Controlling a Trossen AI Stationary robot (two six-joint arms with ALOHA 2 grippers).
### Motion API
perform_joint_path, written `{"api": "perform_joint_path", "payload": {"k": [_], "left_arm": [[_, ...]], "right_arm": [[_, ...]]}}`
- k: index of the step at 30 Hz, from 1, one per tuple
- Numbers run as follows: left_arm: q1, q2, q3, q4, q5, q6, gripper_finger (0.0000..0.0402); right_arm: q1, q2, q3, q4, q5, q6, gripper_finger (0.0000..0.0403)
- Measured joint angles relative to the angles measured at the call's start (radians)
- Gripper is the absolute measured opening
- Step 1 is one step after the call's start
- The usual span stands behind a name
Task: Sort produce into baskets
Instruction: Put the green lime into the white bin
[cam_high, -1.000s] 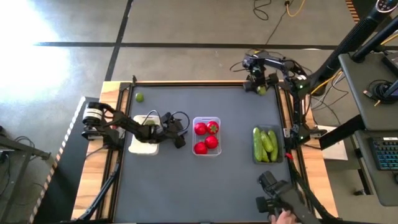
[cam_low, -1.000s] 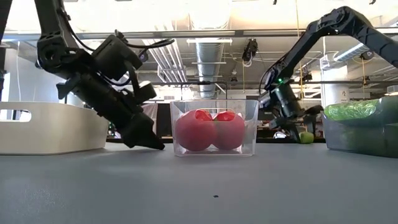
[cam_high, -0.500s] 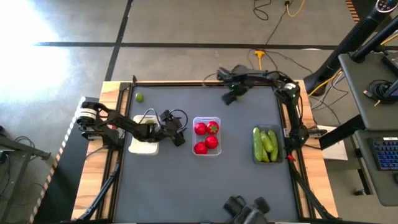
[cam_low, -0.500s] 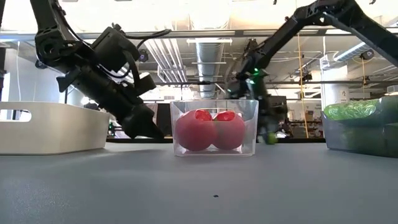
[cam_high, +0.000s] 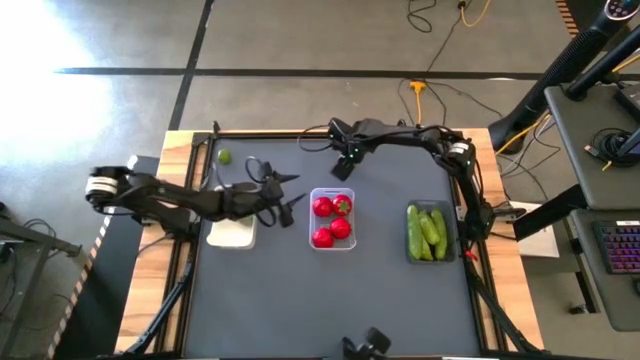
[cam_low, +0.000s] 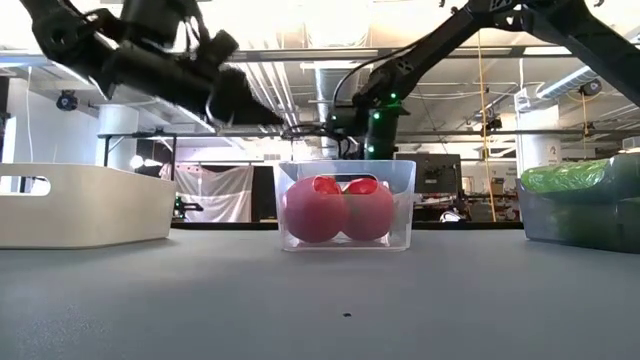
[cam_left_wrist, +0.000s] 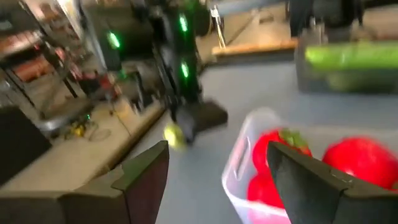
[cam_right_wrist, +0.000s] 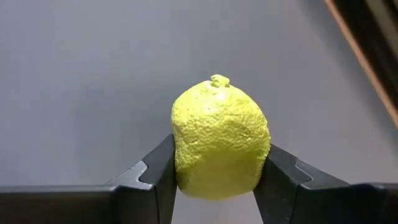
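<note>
Red fruits fill the clear basket; cucumbers fill the grey one. Right hand grips a lime; another lime waits on the surface. Left hand is spread, empty.

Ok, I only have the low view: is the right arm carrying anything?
Observer: Yes, the right jaws are shut on a held lime.
Operator: Any limes on the table?
Observer: One loose lime, near the far left corner, beyond the white tray.
Operator: And the left jaws?
Observer: Open and empty, between the white tray and the clear tray.
</note>
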Motion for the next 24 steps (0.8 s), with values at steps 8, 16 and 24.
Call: {"api": "perform_joint_path", "payload": {"k": [8,16,24], "left_arm": [[0.05,-0.125,-0.008,-0.024,0.385,0.057,0.0247],[0.097,-0.076,-0.013,-0.057,0.362,0.05,0.0242],[0.111,-0.088,-0.006,-0.085,0.363,0.128,0.0242]], "right_arm": [[0.048,0.022,-0.017,0.182,-0.199,-0.086,0.0163],[0.095,0.027,-0.017,0.303,-0.189,-0.156,0.0197],[0.109,0.027,-0.021,0.322,-0.191,-0.162,0.0249]]}}
